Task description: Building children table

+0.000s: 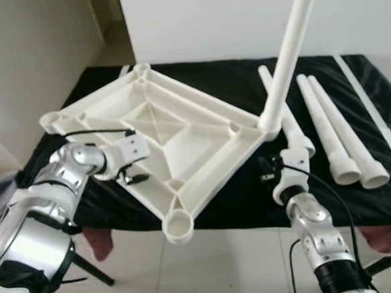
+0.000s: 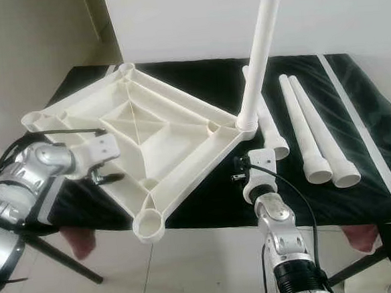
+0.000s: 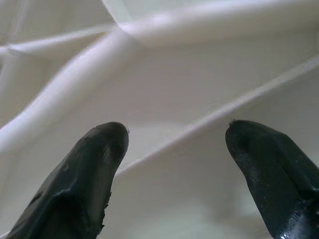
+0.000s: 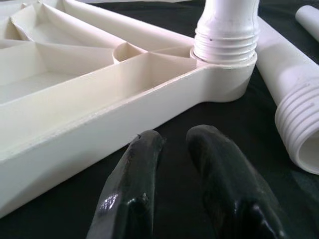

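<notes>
The tabletop [image 1: 161,142] lies upside down on the black surface [image 1: 253,196], one leg [image 1: 286,53] screwed in. Left tool [image 3: 172,149] gapes over its ribs; right tool [image 4: 174,144], nearly closed and empty, points at the threads.

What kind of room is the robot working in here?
Probably a plain room at home used as a makeshift assembly spot: a black-covered table against bare white walls, tiled floor, with an upturned white tabletop and loose legs.

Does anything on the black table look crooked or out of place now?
The leg screwed into the tabletop leans instead of standing straight, and one tabletop corner overhangs the black table. Three loose legs lie flat.
</notes>
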Robot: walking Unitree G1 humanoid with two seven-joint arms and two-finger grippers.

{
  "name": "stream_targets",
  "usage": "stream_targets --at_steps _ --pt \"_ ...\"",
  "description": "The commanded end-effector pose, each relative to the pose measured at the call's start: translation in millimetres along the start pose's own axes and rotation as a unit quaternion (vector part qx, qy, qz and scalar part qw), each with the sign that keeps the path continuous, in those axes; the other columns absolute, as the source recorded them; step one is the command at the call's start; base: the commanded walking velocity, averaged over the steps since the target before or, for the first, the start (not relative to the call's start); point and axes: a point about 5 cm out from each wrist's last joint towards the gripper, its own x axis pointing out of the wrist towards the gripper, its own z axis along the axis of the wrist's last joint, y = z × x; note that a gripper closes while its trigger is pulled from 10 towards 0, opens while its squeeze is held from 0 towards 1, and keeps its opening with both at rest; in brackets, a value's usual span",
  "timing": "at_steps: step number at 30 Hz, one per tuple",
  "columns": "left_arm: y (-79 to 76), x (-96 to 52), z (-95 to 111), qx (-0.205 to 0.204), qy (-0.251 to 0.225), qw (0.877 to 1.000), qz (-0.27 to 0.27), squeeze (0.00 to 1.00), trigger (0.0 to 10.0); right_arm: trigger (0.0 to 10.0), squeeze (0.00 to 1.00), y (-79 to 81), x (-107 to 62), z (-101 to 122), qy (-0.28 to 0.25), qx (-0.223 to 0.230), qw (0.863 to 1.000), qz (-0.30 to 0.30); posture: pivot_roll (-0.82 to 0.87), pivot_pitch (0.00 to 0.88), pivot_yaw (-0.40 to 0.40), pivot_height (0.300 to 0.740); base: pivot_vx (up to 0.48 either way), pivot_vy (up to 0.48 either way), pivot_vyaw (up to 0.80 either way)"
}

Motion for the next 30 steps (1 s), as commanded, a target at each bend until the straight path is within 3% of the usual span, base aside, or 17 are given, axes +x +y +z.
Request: stream_targets --at_steps 1,14,20,21,22,30 --pt "-12.1 -0.8 1 0.015 0.019 0.989 -0.145 0.0 10.0 10.0 0.0 0.9 -4.5 -2 0.006 -0.005 1.0 0.008 -0.03 0.079 0.081 0.74 0.0 0.0 0.0" --pt "-11.3 3.6 6 0.01 0.02 0.988 -0.156 0.0 10.0 10.0 0.0 7.0 -15.5 -5 0.007 0.002 1.0 0.008 -0.04 0.111 0.109 0.74 0.0 0.0 0.0" --pt "-11.7 3.8 9 -0.022 0.001 0.985 -0.173 0.0 10.0 10.0 0.0 8.8 -20.2 -7 0.012 0.005 1.0 0.007 -0.04 0.119 0.115 0.74 0.0 0.0 0.0" --pt "-10.9 0.7 11 -0.1 -0.036 0.975 -0.197 0.0 10.0 10.0 0.0 10.1 -21.9 -8 0.015 0.006 1.0 0.008 -0.04 0.125 0.117 0.74 0.0 0.0 0.0" --pt "-9.3 -0.3 12 -0.127 -0.052 0.971 -0.195 0.0 10.0 10.0 0.0 10.5 -22.5 -9 0.015 0.007 1.0 0.008 -0.05 0.127 0.119 0.74 0.0 0.0 0.0" --pt "-7.2 0.2 13 -0.177 -0.069 0.965 -0.182 0.0 10.0 10.0 0.0 13.1 -25.5 -11 0.021 0.008 1.0 0.01 -0.05 0.137 0.122 0.74 0.0 0.0 0.0"
